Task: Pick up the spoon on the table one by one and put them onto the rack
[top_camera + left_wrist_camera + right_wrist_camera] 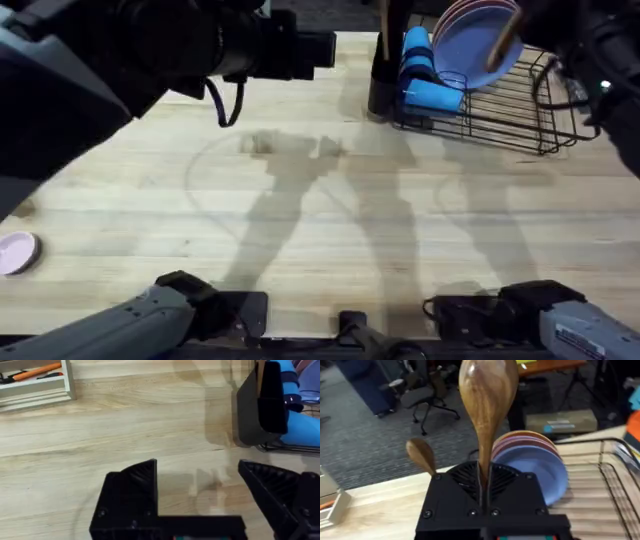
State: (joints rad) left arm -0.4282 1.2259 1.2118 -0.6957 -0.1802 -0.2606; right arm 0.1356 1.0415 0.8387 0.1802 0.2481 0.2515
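My right gripper [484, 485] is shut on the handle of a brown wooden spoon [487, 395], its bowl pointing up, held above the black wire rack [500, 110] near the plates. In the overhead view that spoon [505, 42] shows slanted in front of the plates. A second spoon [421, 455] stands with its bowl up beyond the gripper; its handle [383, 22] rises from the rack's tall black utensil cup [383, 85]. My left gripper [197, 467] is open and holds nothing. It hovers over the bare table [125, 435] a short way from the cup [265, 405].
Blue and pink plates [470, 40] stand in the rack, with a blue cup [425, 75] lying beside them. A beige box holder [35, 387] with an orange tool sits farther along the table. A pink round object [15, 252] lies at the table's left edge.
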